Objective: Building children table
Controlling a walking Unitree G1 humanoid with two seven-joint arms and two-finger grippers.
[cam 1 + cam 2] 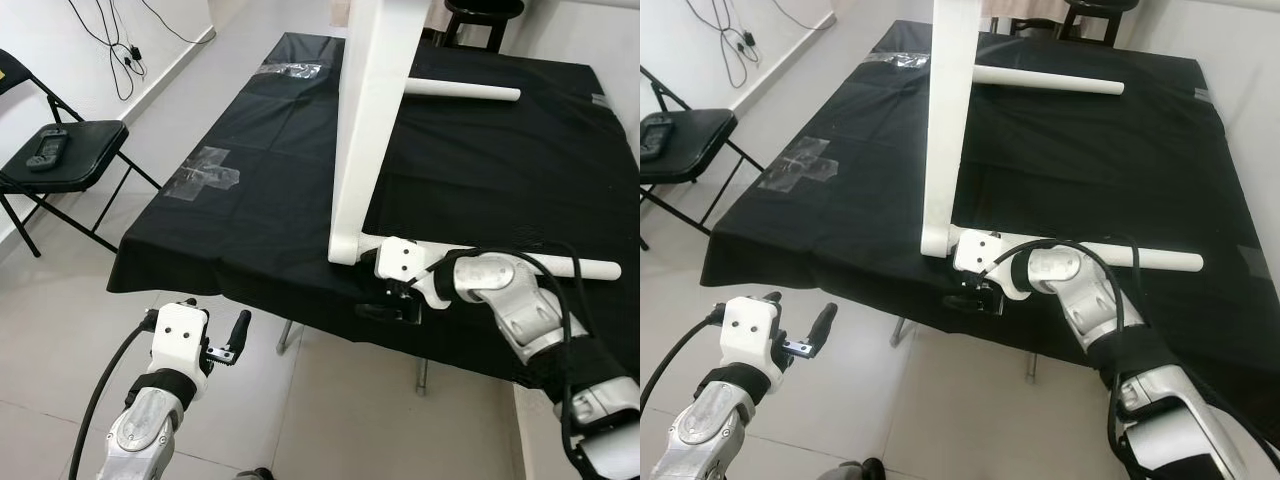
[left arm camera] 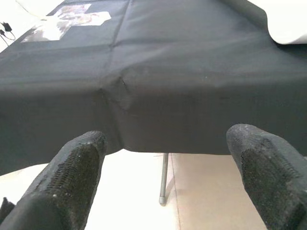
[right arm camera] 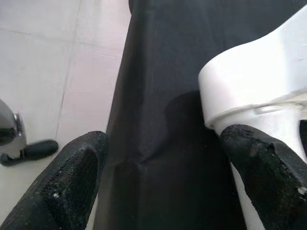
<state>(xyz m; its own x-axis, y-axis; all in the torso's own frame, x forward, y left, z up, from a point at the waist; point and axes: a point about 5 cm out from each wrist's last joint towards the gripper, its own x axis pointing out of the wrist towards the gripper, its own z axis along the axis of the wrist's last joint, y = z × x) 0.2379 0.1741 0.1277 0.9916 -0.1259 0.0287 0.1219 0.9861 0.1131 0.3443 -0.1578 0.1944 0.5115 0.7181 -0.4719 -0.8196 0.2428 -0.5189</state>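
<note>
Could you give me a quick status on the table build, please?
Right gripper open at the white tabletop corner, by a leg. Left gripper open, off the table edge. Nothing in the way.

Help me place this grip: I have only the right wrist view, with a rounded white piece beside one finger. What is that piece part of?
Observer: It is the bottom corner of a white panel that stands on edge on the black-clothed table.
Operator: Where is my gripper against it?
Observer: The right gripper is at the table's near edge, just under that corner, and it is open.
Operator: Are there any legs on the panel?
Observer: Two jut out to the robot's right: a near leg and a far leg, both along the cloth.
Operator: And the other arm?
Observer: The left gripper hangs open below the table's near edge, over the floor.
</note>
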